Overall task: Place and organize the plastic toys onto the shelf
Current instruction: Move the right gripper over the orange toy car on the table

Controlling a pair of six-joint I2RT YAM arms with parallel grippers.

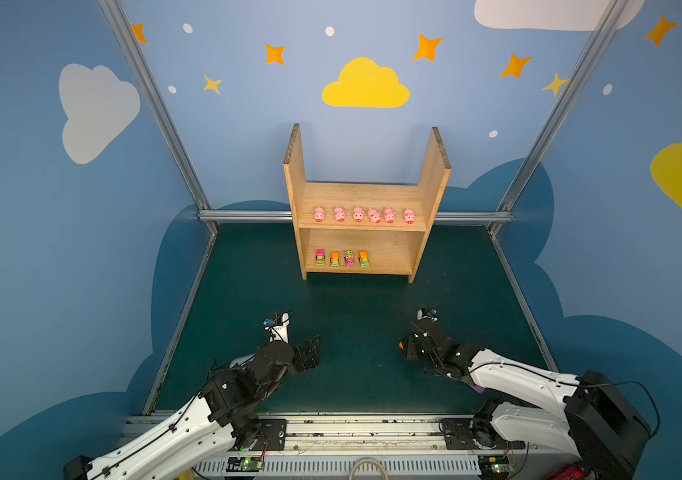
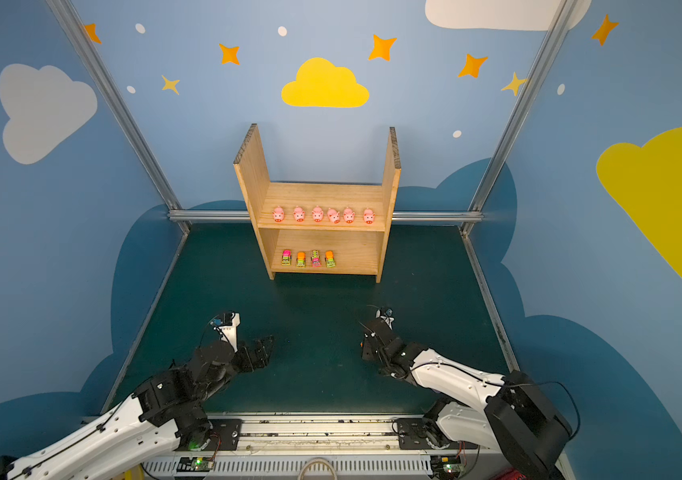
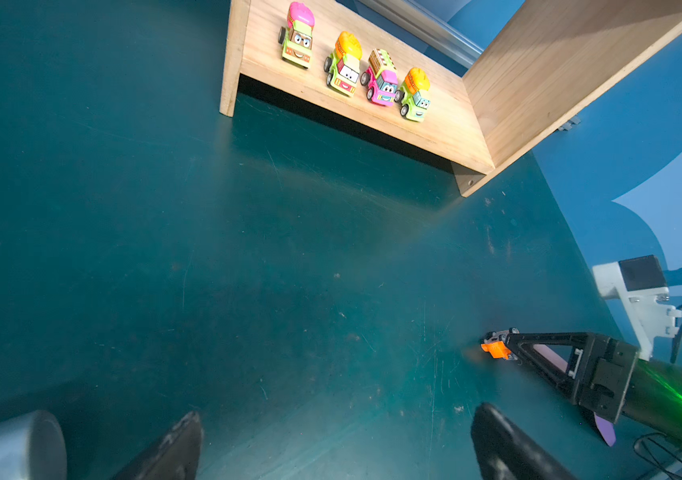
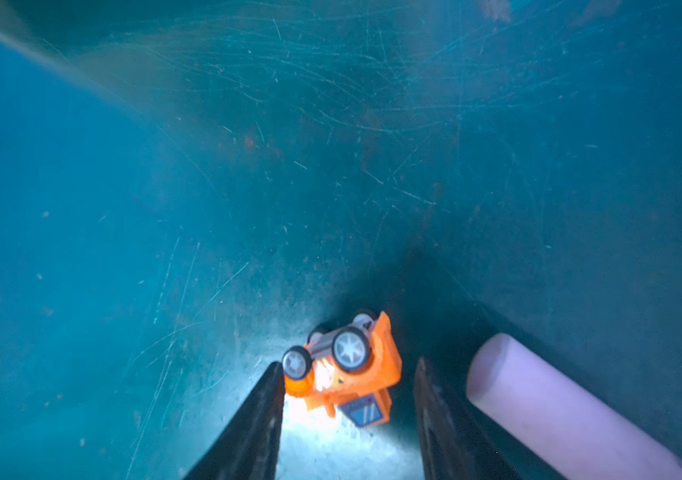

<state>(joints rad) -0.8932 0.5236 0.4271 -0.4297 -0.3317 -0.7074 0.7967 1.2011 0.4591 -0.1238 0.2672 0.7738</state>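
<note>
Pine shelf holds six pigs, four vehicles.

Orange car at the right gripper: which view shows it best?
Right wrist view: the orange car sits close, within the right gripper, wheels showing. Left wrist view shows only an orange bit; both top views, a speck.

Blue walls are painted with clouds and stars; a scratched dark green table is framed by aluminium rails.

L gripper wide open, low; R gripper low, jaws partway apart.
</note>
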